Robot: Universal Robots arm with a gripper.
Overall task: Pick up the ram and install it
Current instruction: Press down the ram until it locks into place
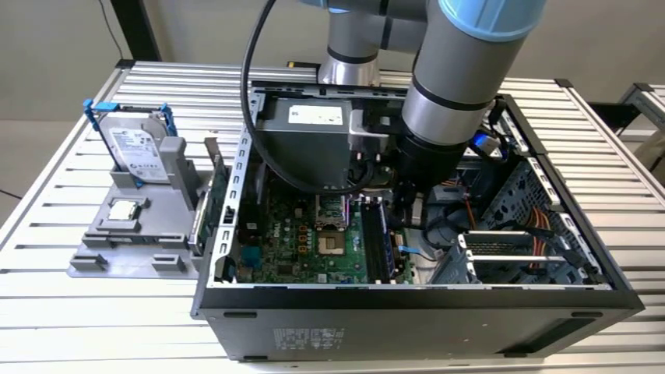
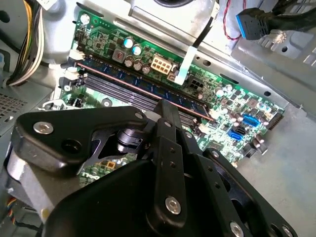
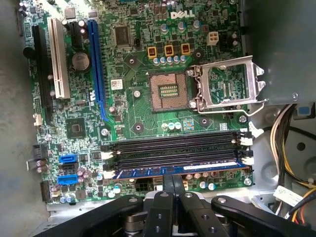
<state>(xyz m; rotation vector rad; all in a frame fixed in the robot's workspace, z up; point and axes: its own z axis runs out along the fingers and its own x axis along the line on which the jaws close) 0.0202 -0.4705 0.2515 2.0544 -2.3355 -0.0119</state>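
Exterior view, left to right: the hard drive (image 1: 138,152) and CPU chip (image 1: 124,209) sit on the grey stand (image 1: 130,249) on the desk (image 1: 62,300), then the open PC case (image 1: 416,300) with the arm reaching inside. The ram (image 3: 177,170) lies along the memory slot (image 3: 175,159) nearest the board edge – the claw (image 3: 173,185) is right over its middle, fingers drawn close together and pinching or pressing the stick's top edge, can't tell which. To seat it well, I'd judge: push straight down, stick square in the slot, until both end latches (image 3: 248,160) click in – no tilt.
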